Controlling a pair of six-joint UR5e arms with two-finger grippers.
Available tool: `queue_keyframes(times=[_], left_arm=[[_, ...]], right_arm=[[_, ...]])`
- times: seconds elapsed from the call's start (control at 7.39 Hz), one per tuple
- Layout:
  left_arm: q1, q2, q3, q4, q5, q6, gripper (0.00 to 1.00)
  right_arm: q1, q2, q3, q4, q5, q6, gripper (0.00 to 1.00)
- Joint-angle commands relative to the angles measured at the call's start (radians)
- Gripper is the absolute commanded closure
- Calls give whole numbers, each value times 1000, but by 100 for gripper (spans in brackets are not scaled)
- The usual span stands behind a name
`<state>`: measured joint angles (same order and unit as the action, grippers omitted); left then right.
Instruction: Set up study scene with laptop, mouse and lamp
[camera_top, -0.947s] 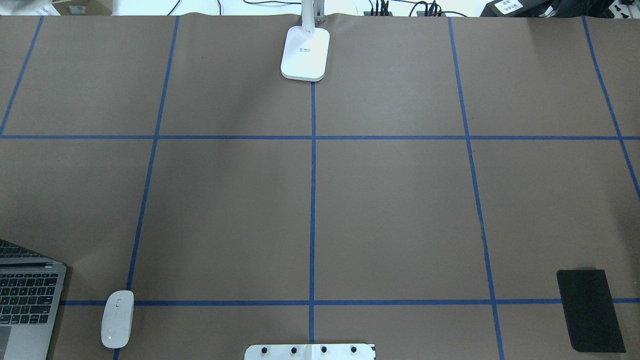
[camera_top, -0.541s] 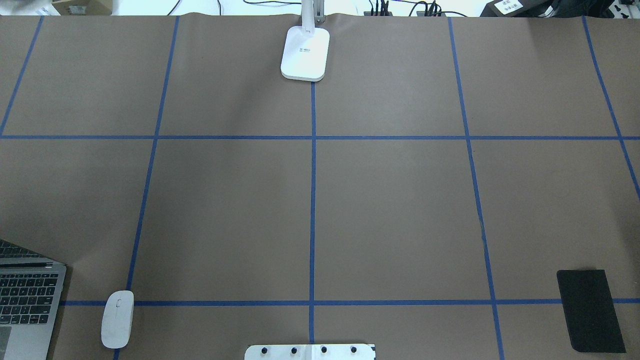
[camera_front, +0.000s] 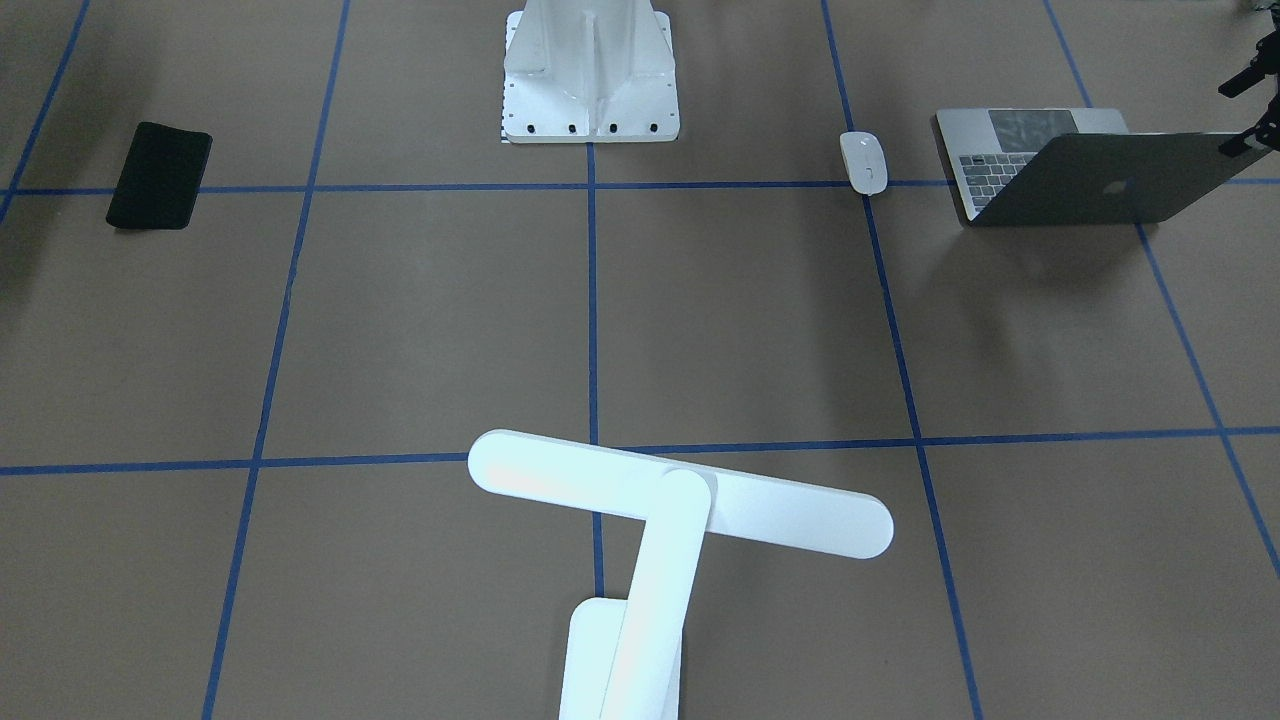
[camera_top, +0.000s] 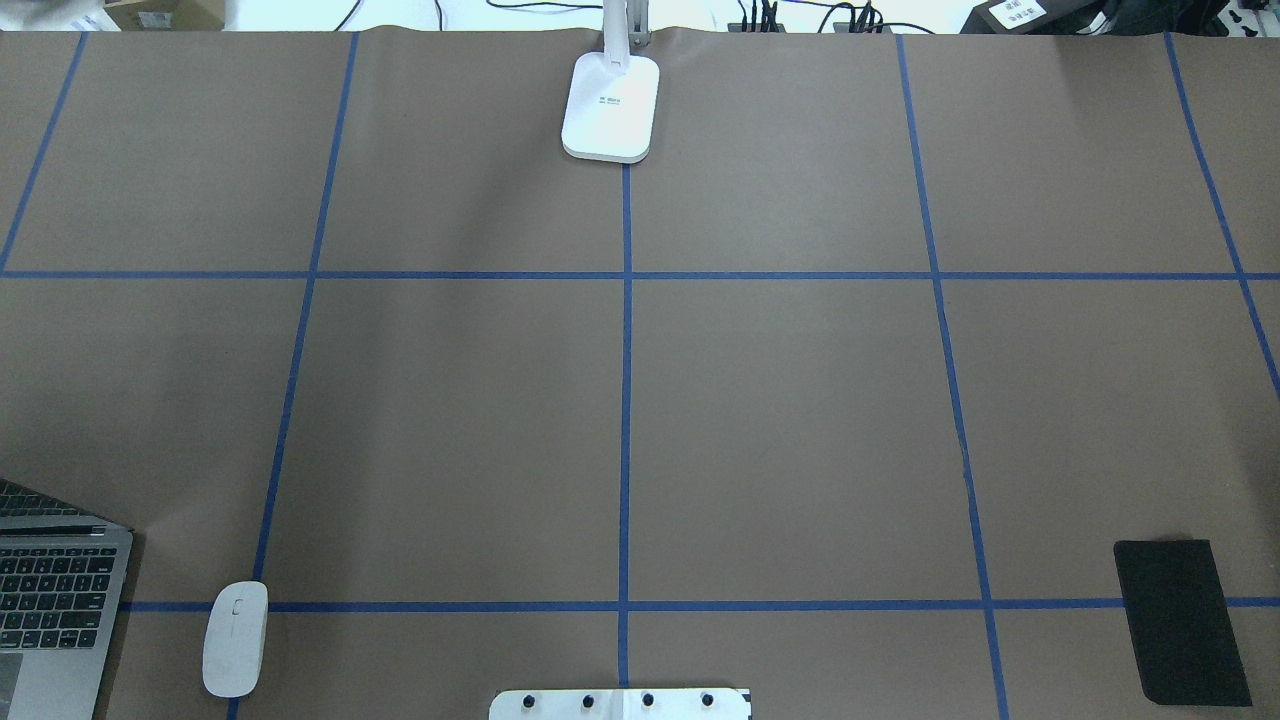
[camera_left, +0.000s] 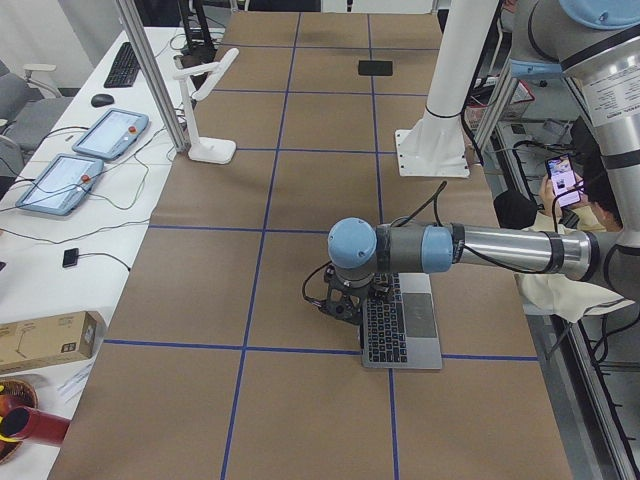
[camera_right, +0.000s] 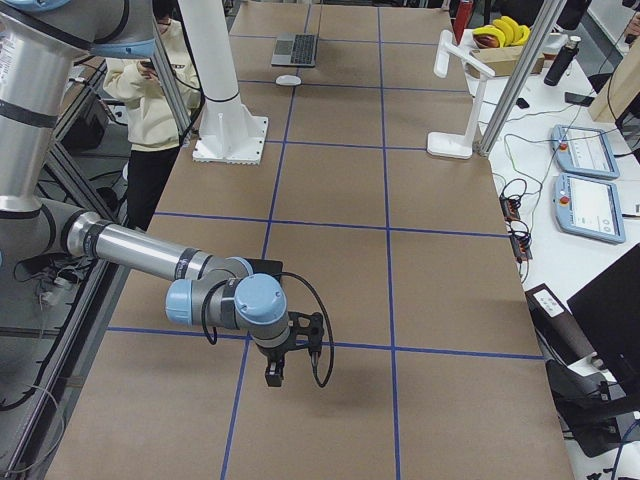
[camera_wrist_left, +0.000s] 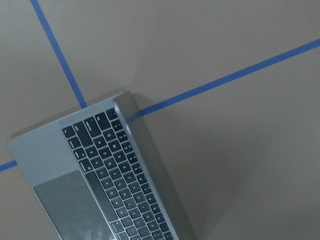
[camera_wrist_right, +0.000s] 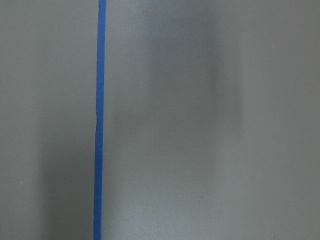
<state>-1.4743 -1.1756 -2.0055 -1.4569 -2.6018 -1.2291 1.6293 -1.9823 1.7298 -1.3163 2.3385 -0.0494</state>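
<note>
Exterior front-facing only: laptop (camera_front: 1120, 185) lid logo.

Robotics laboratory. It is identified by a table (camera_top: 800, 400) sheeted in brown paper and gridded with blue tape (camera_top: 626, 400), by two jointed industrial arms with blue caps, the left arm (camera_left: 480, 247) and the right arm (camera_right: 140, 255), and by a white bolted pedestal (camera_front: 590, 90) and aluminium frame posts (camera_left: 150, 70). White side benches are furnished with teach pendants (camera_right: 585, 150) and a keyboard (camera_left: 122, 65), and an operator (camera_right: 170, 95) is stationed beside the rig.
</note>
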Motion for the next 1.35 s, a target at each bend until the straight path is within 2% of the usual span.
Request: queue_keyframes(times=[0.0,0.14,0.27,0.41,0.54,1.22], left_arm=[[37,-1,94,-84,-47,-4,0],[46,-5,161,-167,-58,-7,0],[48,-12,186,-180,-64,-6,0],[49,-22,192,-178,-86,-21,31],[49,-51,200,-178,-98,-67,99],[48,-157,260,-158,-220,-81,100]], right_arm=[[1,-6,5,5,18,-3,0],[1,-13,7,5,19,-6,0],[1,-27,22,5,21,-6,0],[1,-35,28,5,24,-6,0],[1,-35,28,5,22,-12,0],[3,-46,42,6,24,-17,0]])
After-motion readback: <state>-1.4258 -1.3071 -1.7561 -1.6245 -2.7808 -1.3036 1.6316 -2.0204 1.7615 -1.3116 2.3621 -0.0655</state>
